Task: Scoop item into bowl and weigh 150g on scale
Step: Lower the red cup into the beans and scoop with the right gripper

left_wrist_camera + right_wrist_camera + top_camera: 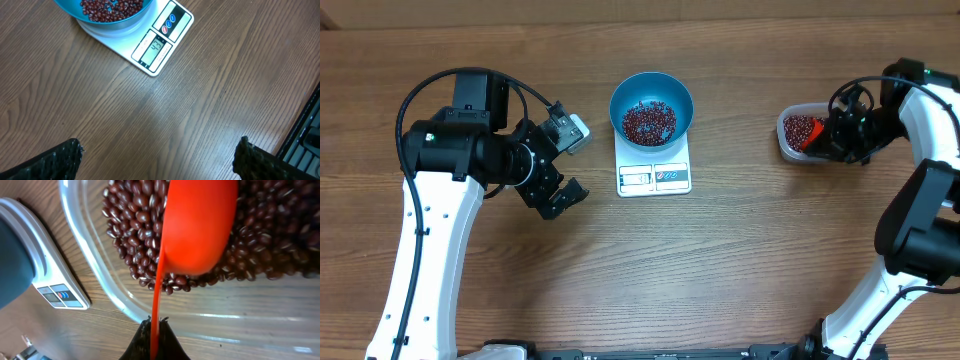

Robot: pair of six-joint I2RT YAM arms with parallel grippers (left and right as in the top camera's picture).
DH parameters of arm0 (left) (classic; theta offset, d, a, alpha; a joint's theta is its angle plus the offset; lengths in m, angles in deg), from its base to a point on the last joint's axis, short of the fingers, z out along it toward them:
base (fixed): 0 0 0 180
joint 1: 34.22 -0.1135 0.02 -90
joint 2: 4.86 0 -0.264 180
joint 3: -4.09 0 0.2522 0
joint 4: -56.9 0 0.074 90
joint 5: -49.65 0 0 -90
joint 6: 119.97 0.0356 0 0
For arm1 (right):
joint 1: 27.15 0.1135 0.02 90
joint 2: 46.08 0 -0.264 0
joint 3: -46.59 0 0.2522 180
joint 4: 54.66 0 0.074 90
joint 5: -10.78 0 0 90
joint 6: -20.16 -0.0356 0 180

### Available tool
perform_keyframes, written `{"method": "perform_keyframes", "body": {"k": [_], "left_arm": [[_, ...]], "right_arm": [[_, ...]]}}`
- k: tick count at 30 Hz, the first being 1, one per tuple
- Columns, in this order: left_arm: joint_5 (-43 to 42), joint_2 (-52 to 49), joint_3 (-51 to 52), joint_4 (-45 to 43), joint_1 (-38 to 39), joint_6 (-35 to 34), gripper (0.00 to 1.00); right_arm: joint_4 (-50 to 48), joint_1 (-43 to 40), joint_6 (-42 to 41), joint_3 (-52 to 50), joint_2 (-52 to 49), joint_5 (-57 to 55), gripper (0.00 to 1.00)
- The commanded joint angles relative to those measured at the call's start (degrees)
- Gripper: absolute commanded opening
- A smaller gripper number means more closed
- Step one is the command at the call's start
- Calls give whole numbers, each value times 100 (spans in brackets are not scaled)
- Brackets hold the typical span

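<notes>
beans [649, 122] sit in bowl [617, 105] on wood-grain table [720, 270]; left end effector [580, 160] spread, right end effector [155, 342] pinching red scoop [200, 225].

- The left wrist view's top edge cuts off the bowl [70, 12]
- The scale [654, 178] display is too small to read overhead
- The red scoop [197, 227] hides beans [130, 230] beneath it

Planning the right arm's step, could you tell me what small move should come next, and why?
Probably dip the scoop into the beans in the tub and load it: the right gripper holds it there, and the bowl is only shallowly filled.
</notes>
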Motion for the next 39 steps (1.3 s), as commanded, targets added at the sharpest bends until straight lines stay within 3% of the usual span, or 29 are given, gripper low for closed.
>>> {"method": "perform_keyframes", "body": {"k": [1, 11, 27, 39], "left_arm": [[-11, 72, -116, -4, -22, -42, 100], [-11, 72, -114, -4, -22, -42, 100], [-11, 72, -114, -4, -22, -42, 99], [-11, 72, -114, -4, -22, -42, 100]], "right_arm": [[-155, -22, -4, -136, -26, 160, 4], [-387, -227, -911, -136, -26, -321, 4], [-291, -229, -745, -138, -26, 146, 4], [-205, -426, -817, -138, -26, -162, 4]]}}
